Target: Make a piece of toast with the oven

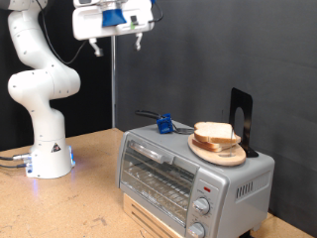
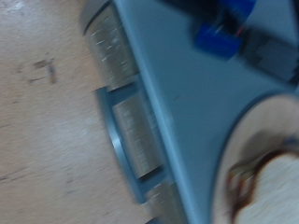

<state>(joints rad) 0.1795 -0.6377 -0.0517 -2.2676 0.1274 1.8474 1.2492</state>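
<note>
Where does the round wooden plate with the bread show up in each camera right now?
Exterior view: the wooden plate sits on top of the oven, toward the exterior view's right, carrying the bread slices.
Wrist view: only part of the plate's rim shows at the frame's corner, blurred, with bread on it.
Shared landmark: the small blue object on the oven top.

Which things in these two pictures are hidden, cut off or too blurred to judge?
- Tool: exterior view, small and high above the oven; it is open. Absent from wrist view.
- Bread: wrist view, blurred, cut by the edge.
- Oven inside: exterior view, glass door reflections hide it.
- Blue object: too small to identify.
</note>
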